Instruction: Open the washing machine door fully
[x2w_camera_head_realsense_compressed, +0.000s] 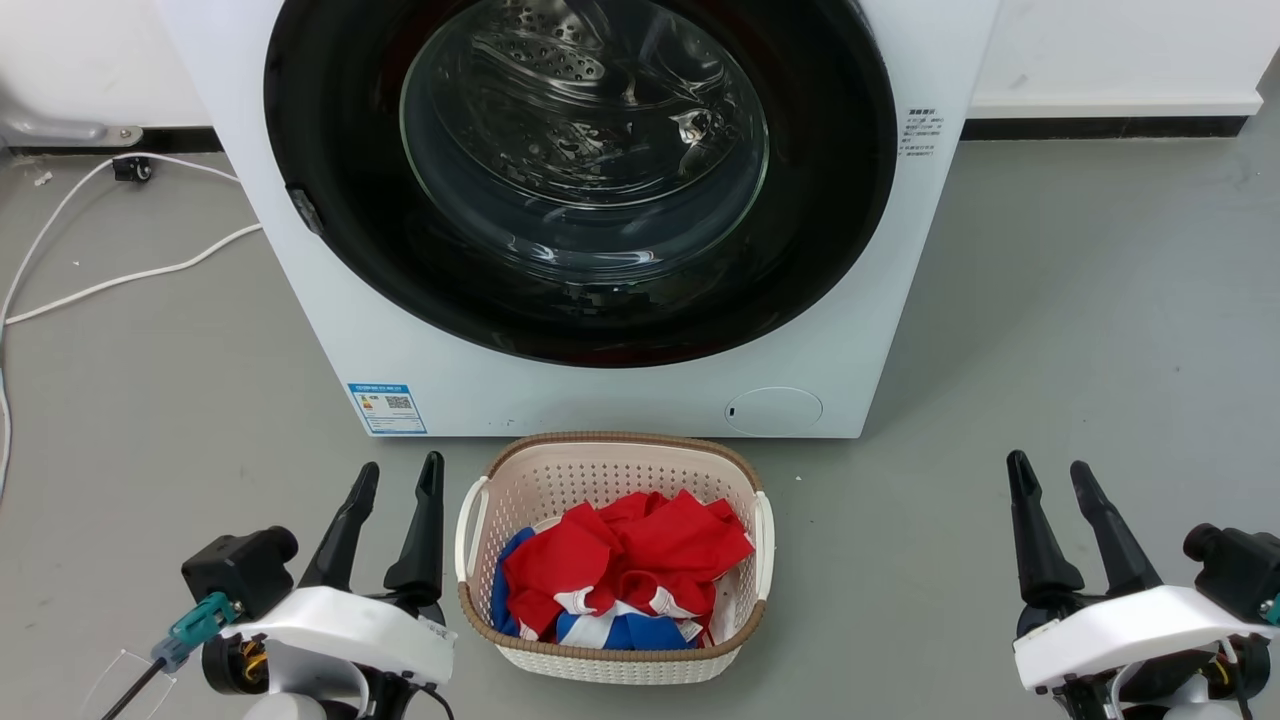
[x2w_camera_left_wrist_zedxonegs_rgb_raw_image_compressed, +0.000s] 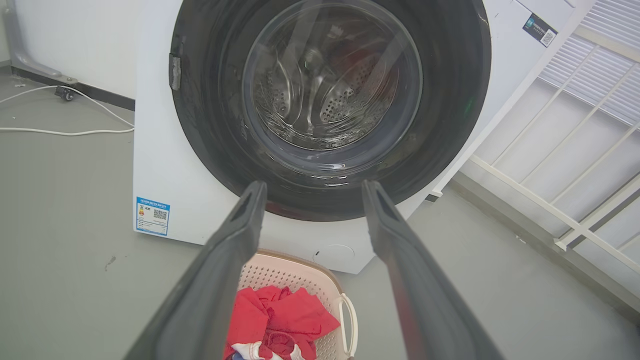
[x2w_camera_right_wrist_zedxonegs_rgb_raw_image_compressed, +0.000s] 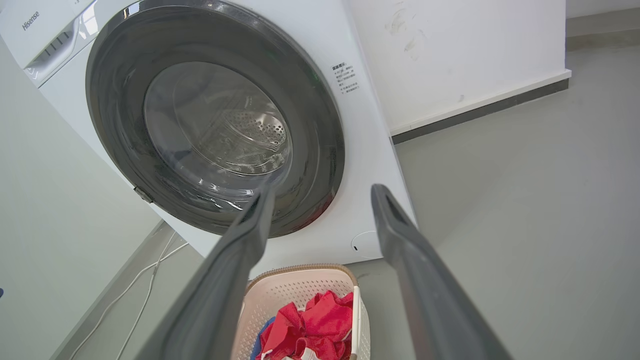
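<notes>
**Robot faced a shut washing machine door, both grippers low and empty**

At the near left, the left gripper (x2w_camera_head_realsense_compressed: 401, 465) hovered over the grey floor, its fingers parted with nothing between them; farther off and higher, a small grey tab (x2w_camera_head_realsense_compressed: 303, 210) sat on the left rim of the washing machine door (x2w_camera_head_realsense_compressed: 580, 170), the glossy black round that lay flat against the white machine front (x2w_camera_head_realsense_compressed: 300, 330), its glass bowl showing the steel drum; a laundry basket (x2w_camera_head_realsense_compressed: 610, 448) of red and blue cloth stood on the floor just before the machine, between the two arms; at the near right, the right gripper (x2w_camera_head_realsense_compressed: 1048, 463) was likewise parted and empty. The door lay ahead of and above both grippers, well apart from each; if the tab was the pull, as seemed likely, the left arm was the nearer one, and the door would swing out towards the right.
</notes>
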